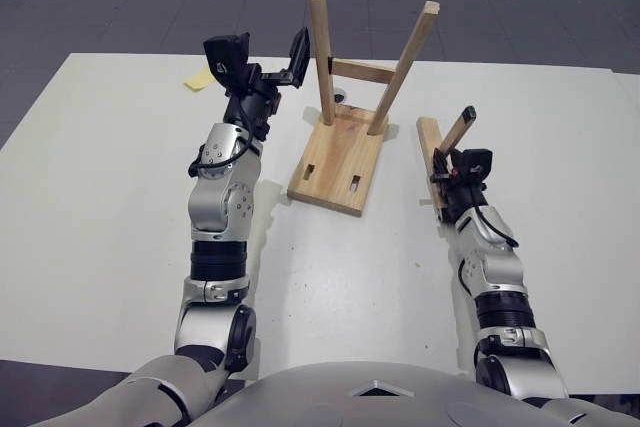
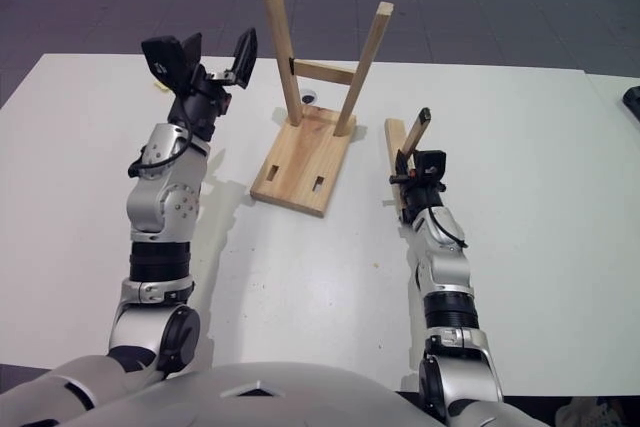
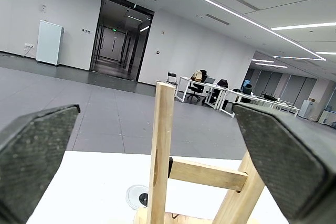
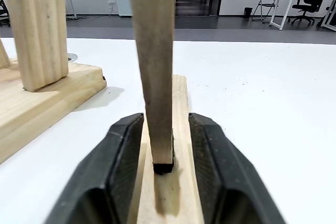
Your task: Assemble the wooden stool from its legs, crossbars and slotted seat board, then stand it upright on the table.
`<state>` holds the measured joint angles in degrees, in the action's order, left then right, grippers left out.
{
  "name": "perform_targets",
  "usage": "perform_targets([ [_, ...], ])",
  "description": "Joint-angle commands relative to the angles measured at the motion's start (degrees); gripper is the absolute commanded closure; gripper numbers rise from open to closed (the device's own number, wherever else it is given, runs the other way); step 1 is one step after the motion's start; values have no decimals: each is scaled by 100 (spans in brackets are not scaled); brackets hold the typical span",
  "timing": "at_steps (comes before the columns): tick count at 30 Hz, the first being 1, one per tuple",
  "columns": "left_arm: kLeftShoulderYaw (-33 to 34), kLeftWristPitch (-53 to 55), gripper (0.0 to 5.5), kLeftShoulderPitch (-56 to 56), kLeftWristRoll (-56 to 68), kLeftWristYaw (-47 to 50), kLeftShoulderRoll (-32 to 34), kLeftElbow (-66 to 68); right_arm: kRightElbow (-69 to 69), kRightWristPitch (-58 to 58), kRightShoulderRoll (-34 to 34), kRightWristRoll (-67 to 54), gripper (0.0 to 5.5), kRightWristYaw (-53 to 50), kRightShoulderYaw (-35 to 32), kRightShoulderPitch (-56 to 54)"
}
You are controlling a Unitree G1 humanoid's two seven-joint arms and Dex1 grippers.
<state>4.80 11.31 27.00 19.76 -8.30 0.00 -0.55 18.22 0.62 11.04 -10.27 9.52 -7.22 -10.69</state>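
Crossbar [image 4: 157, 66] tight in jaws of right gripper [image 4: 165, 129], over loose leg [image 1: 429, 142]; jaws of left gripper [image 1: 264, 55] wide beside upright leg [image 3: 160, 150].

A yellow sticky note [image 1: 200, 79] is lying near the far left edge of the white surface [image 1: 100, 197], and a round cable grommet [image 3: 139, 196] is sitting in it farther right. Beyond, office desks [image 3: 210, 85] are standing on grey floor tiles [image 3: 79, 108], and a white cabinet [image 3: 50, 43] is standing beside a dark doorway [image 3: 118, 40].
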Motion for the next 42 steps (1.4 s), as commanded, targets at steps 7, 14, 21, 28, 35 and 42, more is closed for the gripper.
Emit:
perform_targets([
  [7, 28, -83, 10, 147, -42, -21, 6, 114, -1038, 665, 142, -91, 225, -24, -162, 157],
  [14, 34, -126, 10, 184, -45, -27, 17, 165, -1915, 1077, 274, -411, 120, 37, -415, -300],
  [21, 30, -165, 10, 203, -39, -31, 5, 209, -2143, 1251, 299, -749, 11, 123, -573, -814],
  [28, 19, -202, 10, 221, -51, -18, -28, 244, -1659, 1084, 284, -609, 11, 171, -460, -1470],
  [35, 16, -262, 10, 235, -76, -11, -66, 288, -580, 895, 363, -222, 11, 254, -229, -2000],
  [42, 24, -273, 10, 203, -95, 19, -103, 269, -403, 677, 330, -196, 11, 236, -282, -2348],
])
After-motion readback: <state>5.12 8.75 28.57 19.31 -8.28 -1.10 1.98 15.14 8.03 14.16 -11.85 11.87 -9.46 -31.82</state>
